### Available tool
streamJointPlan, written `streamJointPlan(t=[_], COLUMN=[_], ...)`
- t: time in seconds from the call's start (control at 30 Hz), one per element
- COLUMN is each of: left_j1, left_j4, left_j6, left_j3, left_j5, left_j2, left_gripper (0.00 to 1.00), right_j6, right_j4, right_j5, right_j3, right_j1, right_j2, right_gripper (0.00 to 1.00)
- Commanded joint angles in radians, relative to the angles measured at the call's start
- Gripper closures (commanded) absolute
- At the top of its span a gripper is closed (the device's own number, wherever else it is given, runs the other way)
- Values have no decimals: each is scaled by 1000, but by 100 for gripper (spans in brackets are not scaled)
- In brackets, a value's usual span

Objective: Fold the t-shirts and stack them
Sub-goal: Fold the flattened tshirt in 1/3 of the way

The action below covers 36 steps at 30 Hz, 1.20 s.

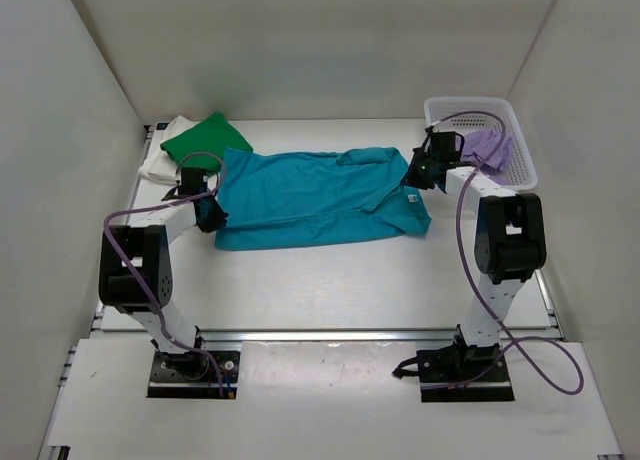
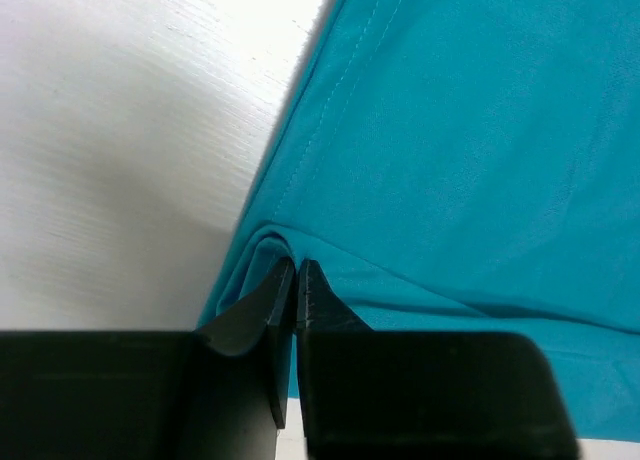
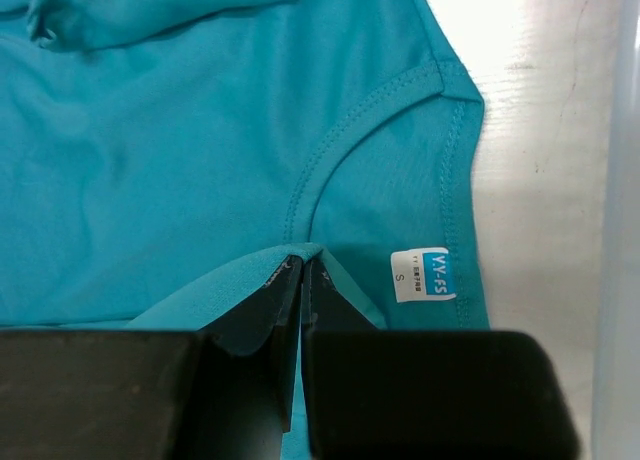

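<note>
L end effector [image 2: 297, 268] | R end effector [image 3: 302, 262] | both pinch teal tee [image 1: 320, 195]

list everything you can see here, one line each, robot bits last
teal short-sleeved cloth t-shirt: 1, teal, partly folded mid-table
small white neck label: 1, white with blue print, on the teal shirt by the right gripper
green cloth t-shirt: 1, green, folded, far left corner
cream-white cloth t-shirt: 1, cream, far left, partly under the green one
lilac cloth t-shirt: 1, lilac, inside the basket
white plastic mesh basket: 1, white, far right corner
white table: 1, white, under everything
left gripper: 1, black, pinching the teal shirt's left edge
right gripper: 1, black, pinching the teal shirt near the label
</note>
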<state>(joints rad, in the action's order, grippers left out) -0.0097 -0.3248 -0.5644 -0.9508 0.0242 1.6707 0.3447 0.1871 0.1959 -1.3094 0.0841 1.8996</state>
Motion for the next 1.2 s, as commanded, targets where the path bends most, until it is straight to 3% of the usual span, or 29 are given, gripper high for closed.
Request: streamJointPlan(t=[0.0, 0.07, 0.13, 0.23, 0.43, 0.67, 0.73, 0.83, 1.1, 1.17], left_j1=[10, 45, 60, 60, 27, -5, -16, -1, 7, 7], left_j4=[7, 0, -11, -45, -80, -157, -132, -126, -80, -80], left_j6=[14, 17, 20, 32, 73, 109, 94, 89, 74, 66], left_j3=[-8, -2, -2, -8, 58, 29, 26, -37, -118, -124], left_j5=[36, 40, 22, -16, -15, -66, -38, -53, -27, -26], left_j2=[-60, -68, -74, -97, -319, -364, -342, -246, 12, 43], left_gripper=[84, 81, 83, 100, 100, 98, 98, 99, 99, 92], right_j6=[-2, -12, -15, -19, 7, 14, 22, 24, -21, -22], right_j4=[-69, -48, -31, -14, -106, -24, -80, -66, 78, 92], right_j5=[-16, -32, -21, -21, -13, -41, -32, -7, -38, -47], right_j3=[-56, -79, -97, -106, 59, 120, 185, 152, -144, -184], right_j1=[11, 22, 19, 17, 2, 11, 2, -26, -26, -21], right_j2=[-22, -11, 10, 29, -94, -190, -250, -241, 42, 68], right_gripper=[99, 100, 100, 100, 100, 99, 100, 100, 100, 100])
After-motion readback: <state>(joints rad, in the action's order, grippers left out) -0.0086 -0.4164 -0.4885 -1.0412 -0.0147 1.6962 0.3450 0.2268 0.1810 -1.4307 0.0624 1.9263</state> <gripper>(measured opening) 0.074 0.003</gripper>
